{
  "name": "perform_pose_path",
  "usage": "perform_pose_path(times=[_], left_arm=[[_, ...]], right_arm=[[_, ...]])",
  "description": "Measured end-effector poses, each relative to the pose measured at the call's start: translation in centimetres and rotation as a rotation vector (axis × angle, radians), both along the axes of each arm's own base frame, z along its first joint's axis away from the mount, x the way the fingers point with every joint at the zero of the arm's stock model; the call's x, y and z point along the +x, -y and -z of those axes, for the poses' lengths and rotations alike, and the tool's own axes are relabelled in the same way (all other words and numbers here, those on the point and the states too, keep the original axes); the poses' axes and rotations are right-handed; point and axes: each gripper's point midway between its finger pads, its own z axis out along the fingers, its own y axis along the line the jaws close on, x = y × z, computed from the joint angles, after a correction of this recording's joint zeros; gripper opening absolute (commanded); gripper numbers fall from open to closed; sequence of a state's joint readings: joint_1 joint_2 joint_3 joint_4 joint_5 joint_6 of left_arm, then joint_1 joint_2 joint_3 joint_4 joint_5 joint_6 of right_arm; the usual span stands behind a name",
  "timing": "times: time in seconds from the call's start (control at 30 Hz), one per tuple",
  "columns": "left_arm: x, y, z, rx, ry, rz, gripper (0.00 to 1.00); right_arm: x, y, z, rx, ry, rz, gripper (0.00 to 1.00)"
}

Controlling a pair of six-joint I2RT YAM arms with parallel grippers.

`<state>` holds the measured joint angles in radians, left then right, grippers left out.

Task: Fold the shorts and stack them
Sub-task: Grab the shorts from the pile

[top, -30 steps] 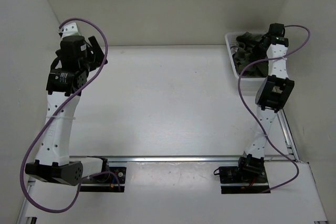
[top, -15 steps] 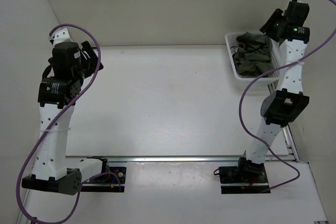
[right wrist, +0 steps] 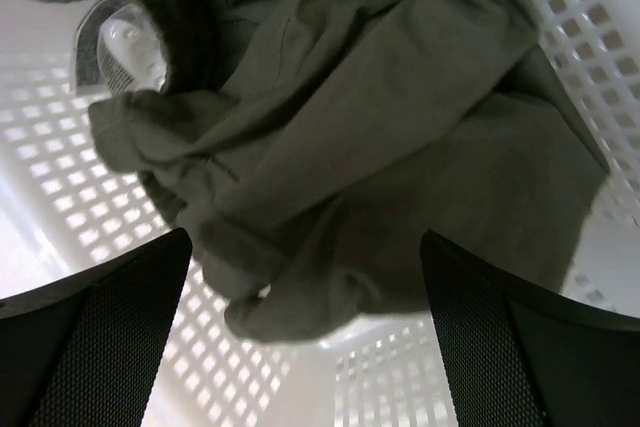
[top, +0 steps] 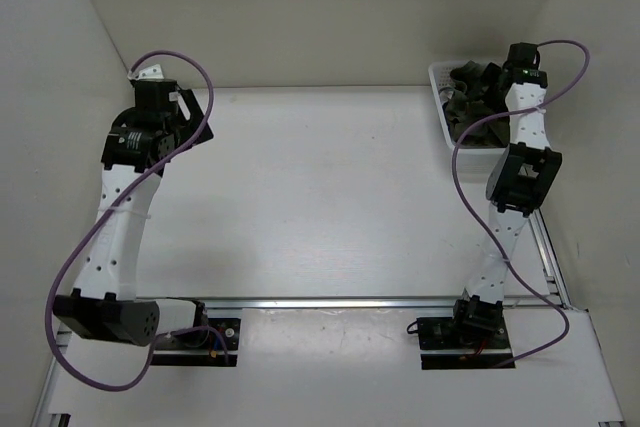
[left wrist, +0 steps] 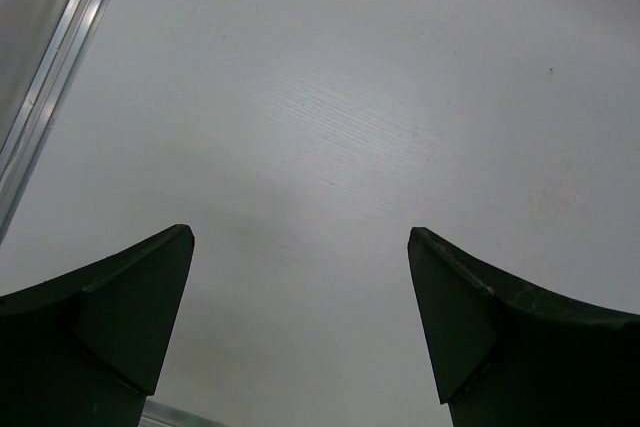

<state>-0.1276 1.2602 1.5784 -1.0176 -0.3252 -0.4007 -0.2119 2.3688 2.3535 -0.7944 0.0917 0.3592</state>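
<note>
Right, I see the shorts [right wrist: 380, 147] bunched in a crumpled heap inside the white lattice basket [right wrist: 60, 177], the dark olive cloth covering most of its floor. My right gripper [right wrist: 305, 239] hangs directly over the basket, above the heap, with its jaws spread wide and holding no cloth. My left gripper [left wrist: 300, 237] sits well apart from the basket, at the opposite side of the table [top: 320, 187], jaws likewise spread wide above the white tabletop.
</note>
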Motion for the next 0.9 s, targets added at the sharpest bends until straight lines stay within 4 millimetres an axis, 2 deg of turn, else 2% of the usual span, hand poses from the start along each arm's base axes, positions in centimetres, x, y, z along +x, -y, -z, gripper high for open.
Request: perform_pose_path(times=[0.13,0.23,0.33,0.37,0.4,0.43,0.47,0.5,0.6,0.67,0.73,0.8,0.87,0.9], left_arm=[[1.1,0.2,2.1,0.007,-0.071,0.002,1.0],[1.3,0.2,2.8,0.009,-0.094,0.003,1.0],[1.3,0.2,2.8,0.01,-0.097,0.002,1.0],[1.3,0.2,2.8,0.01,-0.097,0.002,1.0],[1.3,0.2,2.9,0.009,-0.097,0.001,1.0],[1.3,0.2,2.9,0.008,-0.098,0.001,1.0],[1.2,0.2,2.9,0.007,-0.1,0.0,1.0],[1.2,0.2,2.9,0.005,-0.101,-0.002,1.0],[0.9,0.2,2.8,0.002,-0.1,-0.005,1.0],[0.6,0.2,2.4,-0.004,-0.086,-0.008,1.0],[0.0,0.1,1.5,-0.011,-0.058,-0.01,1.0],[-0.7,0.1,0.5,-0.018,-0.028,-0.01,1.0],[-1.7,0.0,-0.6,-0.028,0.011,-0.011,1.0],[-2.3,0.0,-1.1,-0.032,0.027,-0.012,1.0]], right_arm=[[1.2,0.2,1.8,0.015,-0.004,0.015,0.98],[1.5,0.1,3.6,0.033,-0.023,0.032,0.89],[1.6,0.1,5.5,0.049,-0.046,0.045,0.64],[1.7,0.1,5.9,0.055,-0.05,0.05,0.51],[1.7,0.0,6.3,0.059,-0.053,0.052,0.3],[1.8,0.0,6.4,0.064,-0.052,0.051,0.22],[1.9,-0.2,6.4,0.075,-0.049,0.053,0.07],[1.9,-0.3,6.4,0.082,-0.046,0.051,0.01],[2.1,-0.5,5.4,0.104,-0.021,0.042,0.0],[2.2,-0.9,3.7,0.113,0.006,0.031,0.0],[2.2,-1.4,0.3,0.112,0.062,0.013,0.0],[1.9,-2.9,-5.4,0.115,0.162,-0.03,0.0],[1.2,-5.3,-12.9,0.112,0.307,-0.098,0.0],[0.3,-7.1,-17.5,0.101,0.397,-0.146,0.0]])
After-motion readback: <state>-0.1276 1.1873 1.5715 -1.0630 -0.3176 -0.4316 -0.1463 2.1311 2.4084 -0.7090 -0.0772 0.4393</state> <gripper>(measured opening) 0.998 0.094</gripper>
